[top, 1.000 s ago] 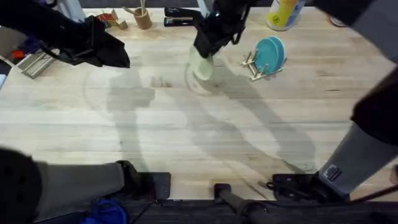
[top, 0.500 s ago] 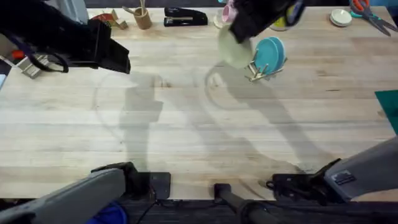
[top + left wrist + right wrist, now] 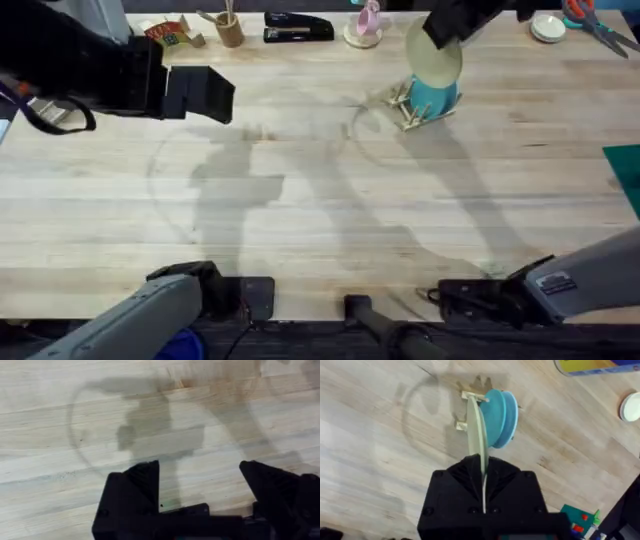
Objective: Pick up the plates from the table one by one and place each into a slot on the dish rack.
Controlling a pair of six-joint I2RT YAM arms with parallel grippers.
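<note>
A pale cream-yellow plate hangs on edge just above the dish rack, with my right gripper shut on its rim. In the right wrist view the cream plate is edge-on, clamped by the right gripper, and lines up beside the teal-blue plates. Two teal-blue plates stand upright in the rack's slots. My left gripper hovers over bare table at the far left, open. Its spread fingers hold nothing.
Along the back edge stand a black stapler, a brown cup of sticks, a pink item on a saucer, a white lid and scissors. A teal object sits at the right edge.
My right gripper has carried the cream plate rightward from the table's middle to just over the rack. The left gripper has shifted slightly toward the front edge.
</note>
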